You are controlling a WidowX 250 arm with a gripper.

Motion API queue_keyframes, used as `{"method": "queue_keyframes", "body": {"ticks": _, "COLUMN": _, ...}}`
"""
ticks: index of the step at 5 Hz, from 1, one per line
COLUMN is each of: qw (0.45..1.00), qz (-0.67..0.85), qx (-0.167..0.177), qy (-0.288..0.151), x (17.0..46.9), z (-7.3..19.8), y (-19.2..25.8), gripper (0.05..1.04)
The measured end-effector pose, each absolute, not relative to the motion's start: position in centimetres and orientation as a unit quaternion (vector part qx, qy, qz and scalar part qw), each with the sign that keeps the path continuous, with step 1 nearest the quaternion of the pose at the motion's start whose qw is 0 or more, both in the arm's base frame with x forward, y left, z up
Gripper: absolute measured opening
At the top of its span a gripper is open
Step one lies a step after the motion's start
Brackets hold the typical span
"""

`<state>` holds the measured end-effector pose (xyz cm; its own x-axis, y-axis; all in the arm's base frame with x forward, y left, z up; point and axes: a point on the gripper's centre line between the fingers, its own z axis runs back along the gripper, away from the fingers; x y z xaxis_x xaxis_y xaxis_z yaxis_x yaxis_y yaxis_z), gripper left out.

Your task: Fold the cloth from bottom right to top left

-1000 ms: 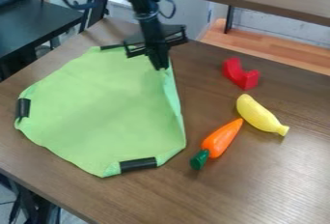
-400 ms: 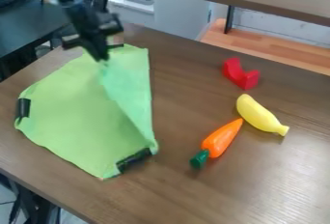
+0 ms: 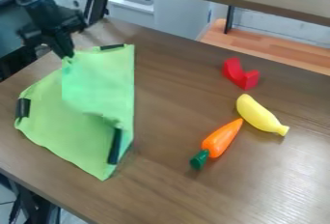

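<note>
One claw (image 3: pixel 67 54): pinching a raised green cloth corner, upper left.
Green cloth (image 3: pixel 58 126): on the surface (image 3: pixel 193 194), left, right side folded leftward over itself.
Black strips (image 3: pixel 23 107): along cloth edges.
Toy carrot (image 3: pixel 221 139): tip just beside the toy banana (image 3: pixel 259 114).
Red notched toy (image 3: pixel 241 75): behind both.

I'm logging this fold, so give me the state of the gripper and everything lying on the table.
Gripper: shut on the cloth.
Green cloth: partly folded, flap pulled across, one end raised.
Carrot: lying down.
Banana: lying down.
Red piece: resting, notch open.
</note>
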<state>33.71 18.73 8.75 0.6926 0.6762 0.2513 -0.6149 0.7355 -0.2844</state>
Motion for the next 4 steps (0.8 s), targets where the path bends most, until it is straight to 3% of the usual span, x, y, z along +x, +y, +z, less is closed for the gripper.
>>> {"method": "queue_keyframes", "body": {"ticks": 3, "qw": 0.923, "qz": 0.35, "qx": -0.039, "qy": -0.154, "x": 30.2, "z": 7.1, "y": 21.8, "gripper": 0.069}}
{"method": "queue_keyframes", "body": {"ticks": 4, "qw": 0.914, "qz": 0.384, "qx": 0.034, "qy": -0.126, "x": 28.9, "z": 6.8, "y": 23.4, "gripper": 0.196}}
